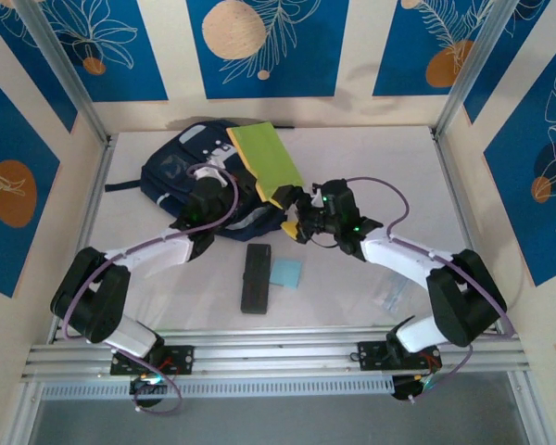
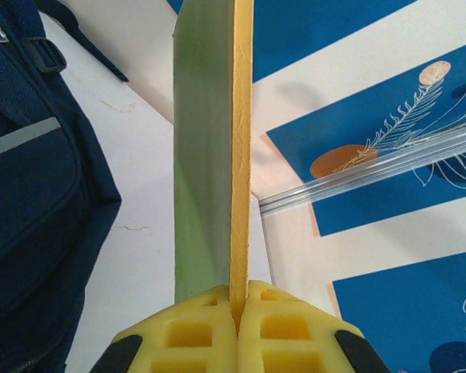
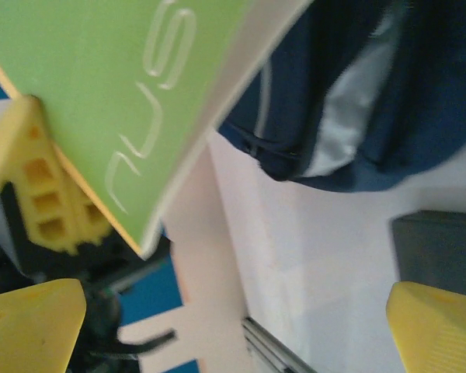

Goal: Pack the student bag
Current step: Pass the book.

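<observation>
The bag (image 1: 181,171) is dark navy with a light grey stripe and a white patch. The book (image 1: 267,156) is lime green with pale lettering and a yellow edge. The left gripper (image 2: 238,326) and right gripper (image 3: 233,330) have yellow tips. The case (image 1: 256,276) is black, the pad (image 1: 285,273) pale blue, the counter (image 1: 380,176) white. The walls (image 1: 301,51) are blue and cream, with white leaf outlines and orange discs.

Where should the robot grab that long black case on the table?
Across its narrow middle, straight down from above. The black case lies flat on the table, long and slim, so its short width probably fits the open right gripper. The blue pad sits close beside it.
</observation>
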Tool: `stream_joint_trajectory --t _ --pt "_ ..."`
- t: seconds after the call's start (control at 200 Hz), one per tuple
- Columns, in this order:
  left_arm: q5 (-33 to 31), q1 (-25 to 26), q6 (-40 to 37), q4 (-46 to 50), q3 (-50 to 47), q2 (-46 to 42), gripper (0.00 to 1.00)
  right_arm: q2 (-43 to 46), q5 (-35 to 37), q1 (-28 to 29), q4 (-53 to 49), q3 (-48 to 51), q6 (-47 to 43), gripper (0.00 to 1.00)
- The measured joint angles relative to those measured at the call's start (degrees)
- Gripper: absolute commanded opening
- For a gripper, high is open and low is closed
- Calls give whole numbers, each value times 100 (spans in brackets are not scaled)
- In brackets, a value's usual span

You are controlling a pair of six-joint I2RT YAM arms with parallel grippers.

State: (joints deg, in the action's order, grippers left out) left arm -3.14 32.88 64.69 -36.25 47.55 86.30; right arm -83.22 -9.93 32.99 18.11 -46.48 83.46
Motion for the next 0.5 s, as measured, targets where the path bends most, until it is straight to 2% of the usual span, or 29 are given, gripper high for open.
stream_joint_trajectory --t 0.195,0.33,0.42,0.45,0.455,0.465,0.47,0.495 --pt "-323 203 122 -195 -111 0 0 -752 326 173 1279 31 857 92" --pt "-487 238 221 -243 -229 2 0 -927 667 282 1965 170 1132 78" --pt "-487 317 337 -332 -363 0 0 -929 914 280 2184 199 1167 61" --pt "-485 343 374 -343 -402 0 0 -929 994 269 2245 201 1154 52" --pt "-485 343 374 -343 -402 0 0 -929 1014 264 2247 201 1150 47" --pt "-485 354 391 -343 -422 0 0 -929 1025 260 2253 201 1150 44" --pt "-485 358 391 -345 -428 0 0 -929 1043 256 2269 201 1121 39" --pt "-490 369 428 -352 -457 0 0 -929 1115 243 2319 203 1130 31"
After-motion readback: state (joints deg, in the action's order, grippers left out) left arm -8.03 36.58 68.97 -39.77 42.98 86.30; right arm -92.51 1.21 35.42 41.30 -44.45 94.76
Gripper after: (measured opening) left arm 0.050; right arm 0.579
